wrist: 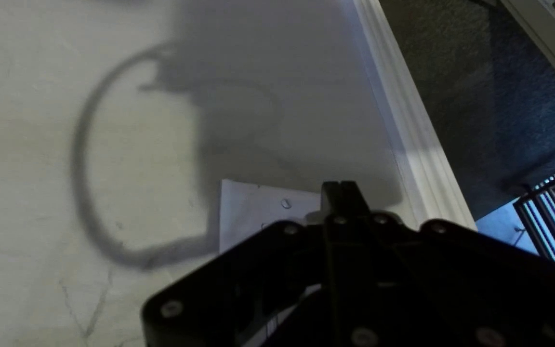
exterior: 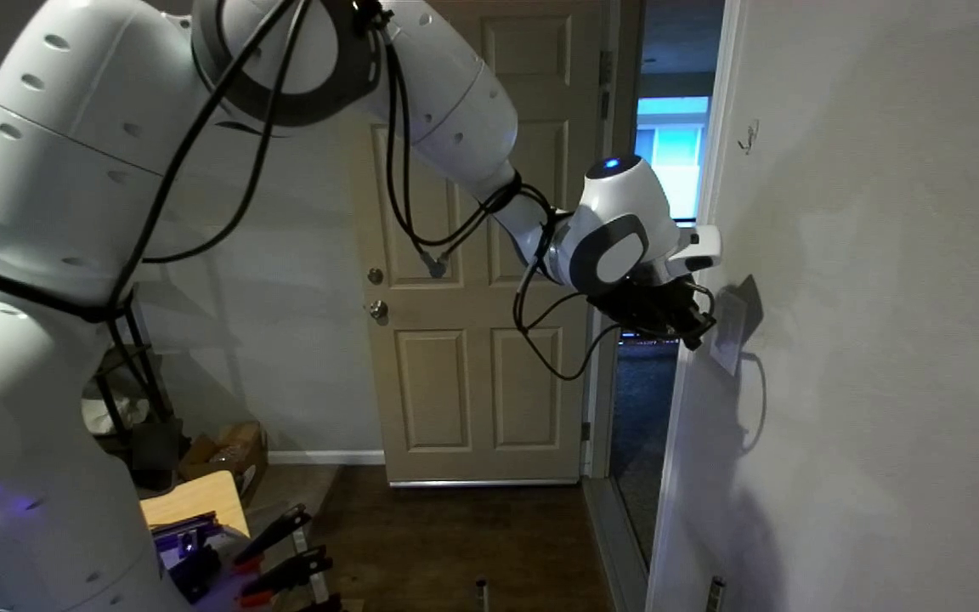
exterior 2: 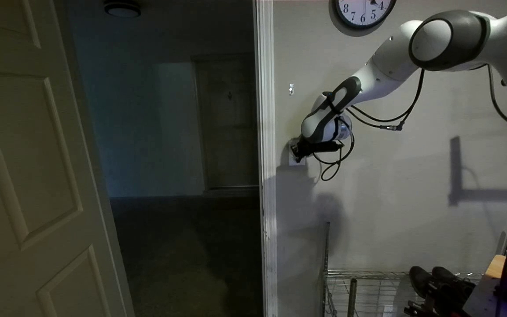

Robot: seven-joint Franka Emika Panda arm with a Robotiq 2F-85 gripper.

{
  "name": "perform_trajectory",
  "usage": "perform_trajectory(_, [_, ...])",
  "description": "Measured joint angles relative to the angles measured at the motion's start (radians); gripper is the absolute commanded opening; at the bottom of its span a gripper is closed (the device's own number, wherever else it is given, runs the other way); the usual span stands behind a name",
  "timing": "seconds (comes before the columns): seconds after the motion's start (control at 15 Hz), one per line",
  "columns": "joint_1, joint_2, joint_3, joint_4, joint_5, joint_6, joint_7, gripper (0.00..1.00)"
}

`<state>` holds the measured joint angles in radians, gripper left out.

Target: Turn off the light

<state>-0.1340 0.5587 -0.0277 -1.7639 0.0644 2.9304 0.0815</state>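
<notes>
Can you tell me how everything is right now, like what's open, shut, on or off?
Gripper: shut
Switch plate: partly hidden by the gripper; can't tell if it's on or off
Door: open
Ceiling fixture: dark, looks off
Window: bright blue; can't tell if it's open
Little arm light: on, blue
Clock: top cut off; can't tell if it's ticking

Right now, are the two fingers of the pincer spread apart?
No, the wrist view shows the pincer shut, its fingertips side by side.
</notes>
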Motion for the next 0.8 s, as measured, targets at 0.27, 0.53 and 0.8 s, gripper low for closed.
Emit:
perform_trajectory(0.27, [-0.013,0.033,0.002,0.038,0.007,0.019,0.0,0.04])
perform_trajectory(0.53, [-0.03,0.077,0.004,0.088,0.008,0.025,0.0,0.04])
perform_trajectory(0.8, [-0.044,0.088,0.02,0.099,0.013,0.026,0.0,0.03])
